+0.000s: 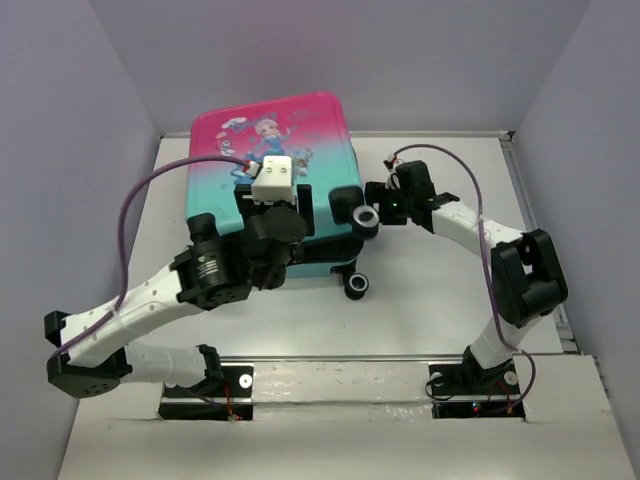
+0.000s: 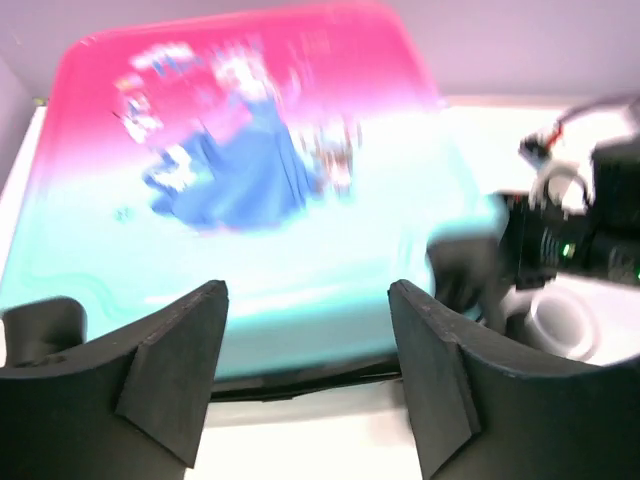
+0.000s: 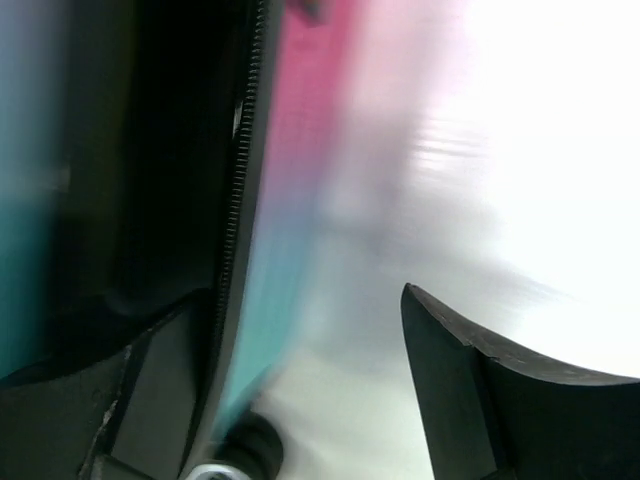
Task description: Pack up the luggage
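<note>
This is looking like a robotics lab test cell. A white-and-black jointed left robot arm and a matching right robot arm are sitting bolted at the near edge of a flat white table. Plain pale lilac wall panels are enclosing it left, far and right. A purple cable is looping off the left arm, and a pink-to-teal hard-shell child's suitcase is lying on the table.

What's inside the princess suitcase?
Nothing inside shows. The suitcase's lid is partly raised, but you can see only its pink-and-teal outside with the princess picture. Anything packed in it is covered.
</note>
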